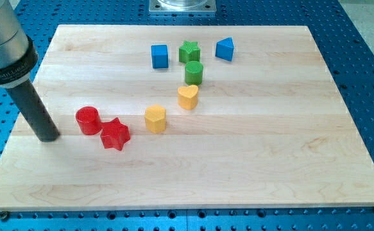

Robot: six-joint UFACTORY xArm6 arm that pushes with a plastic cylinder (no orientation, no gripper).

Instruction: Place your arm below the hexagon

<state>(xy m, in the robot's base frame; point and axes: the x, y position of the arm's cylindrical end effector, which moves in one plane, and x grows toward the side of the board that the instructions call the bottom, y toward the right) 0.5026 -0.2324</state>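
The hexagon (155, 119), a yellow block, is found near the board's middle, just right of the red star (115, 134). The tip (47, 136) is set at the view's left, beside the red cylinder (88, 120). Nothing is touched or pushed by it. The spot under the hexagon lies to the tip's right and a little lower, past the star.

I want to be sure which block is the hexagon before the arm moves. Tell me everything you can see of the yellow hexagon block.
The yellow hexagon block is a short, matte prism standing upright on the wooden board, left of centre. Nothing touches it: the red star lies apart at its lower left, the yellow heart apart at its upper right. My tip rests far to its left, beyond the red cylinder.
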